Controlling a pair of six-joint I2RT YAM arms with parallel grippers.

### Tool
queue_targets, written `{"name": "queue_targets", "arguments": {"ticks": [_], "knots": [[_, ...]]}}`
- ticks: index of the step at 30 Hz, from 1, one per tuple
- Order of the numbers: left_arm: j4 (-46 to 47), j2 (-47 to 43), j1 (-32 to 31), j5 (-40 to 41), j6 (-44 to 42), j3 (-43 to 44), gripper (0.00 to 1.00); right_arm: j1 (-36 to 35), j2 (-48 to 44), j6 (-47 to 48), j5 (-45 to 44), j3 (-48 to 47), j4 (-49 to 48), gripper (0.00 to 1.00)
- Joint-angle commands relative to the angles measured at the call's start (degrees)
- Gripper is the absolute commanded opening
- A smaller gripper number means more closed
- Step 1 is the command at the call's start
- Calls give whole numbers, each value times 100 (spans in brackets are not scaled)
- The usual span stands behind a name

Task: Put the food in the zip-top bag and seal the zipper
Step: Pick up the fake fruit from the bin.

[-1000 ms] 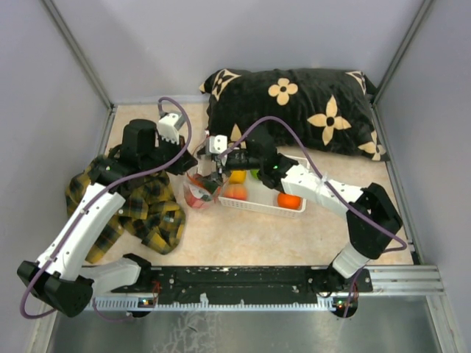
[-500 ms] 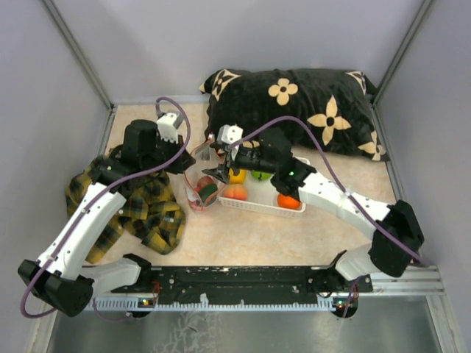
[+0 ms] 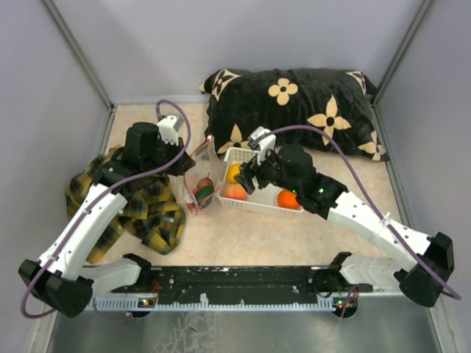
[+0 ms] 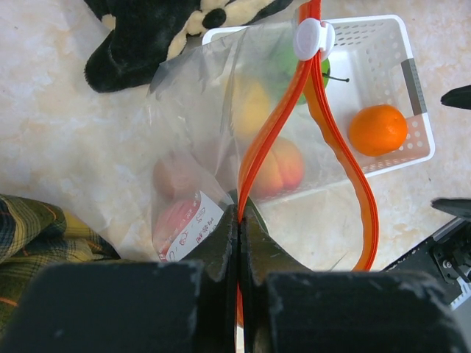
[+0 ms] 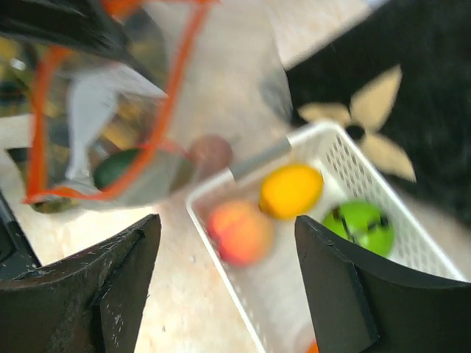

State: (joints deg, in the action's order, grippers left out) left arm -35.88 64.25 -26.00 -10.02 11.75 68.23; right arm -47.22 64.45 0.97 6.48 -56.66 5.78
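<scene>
The clear zip-top bag [image 3: 199, 184] stands open left of the white basket [image 3: 294, 211]. My left gripper [image 3: 185, 166] is shut on its orange zipper [image 4: 259, 140], pinching the strip at the near end [image 4: 239, 215]. Red [image 4: 175, 220], brown [image 4: 175, 175] and dark green [image 5: 116, 168] fruits lie in the bag. The basket holds the yellow [image 5: 291, 190], peach [image 5: 239, 232], striped green [image 5: 358, 224] and orange [image 4: 377, 129] fruits. My right gripper [image 3: 249, 179] is open and empty above the basket's left end, over the peach [image 3: 235, 193].
A black pillow with tan flowers [image 3: 294, 103] lies behind the basket. A yellow plaid cloth [image 3: 125, 206] is bunched at the left under my left arm. The zipper's white slider [image 4: 313, 38] sits at the strip's far end. Grey walls enclose the table.
My right gripper has pulled out of the bag's mouth and moved right over the basket, open. The dark green fruit now lies in the bag. My left gripper has kept its hold.
</scene>
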Motion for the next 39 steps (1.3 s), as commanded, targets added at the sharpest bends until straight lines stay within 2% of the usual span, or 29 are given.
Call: {"name": "queue_targets", "arguments": {"ticks": [1,4,10,13,15,20,27,32,39], "knots": [[210,-161,4,19,13,-108,0,63,-208,-865,-1404,-204,1756,76],[230,-180,16,-7,7,-160,0,229,-324,-1102,-1523,-91,2343,78],[261,-215,48,-54,-28,-262,0,528,-502,-1448,-1831,82,2886,80],[261,-231,46,-87,-30,-275,0,705,-356,-1494,-1976,112,3124,84],[262,-281,60,-63,-45,-298,0,950,-157,-1485,-1743,118,3235,84],[316,-354,86,-38,-49,-345,0,1380,427,-1632,-1822,190,3230,84],[309,-285,159,-125,-66,-379,0,1561,1136,-1809,-1474,334,2835,85],[327,-299,222,-122,-67,-407,0,1707,1682,-1887,-1677,441,2821,85],[335,-225,262,-219,-76,-398,0,1984,1783,-1901,-2019,624,2860,84]]}}
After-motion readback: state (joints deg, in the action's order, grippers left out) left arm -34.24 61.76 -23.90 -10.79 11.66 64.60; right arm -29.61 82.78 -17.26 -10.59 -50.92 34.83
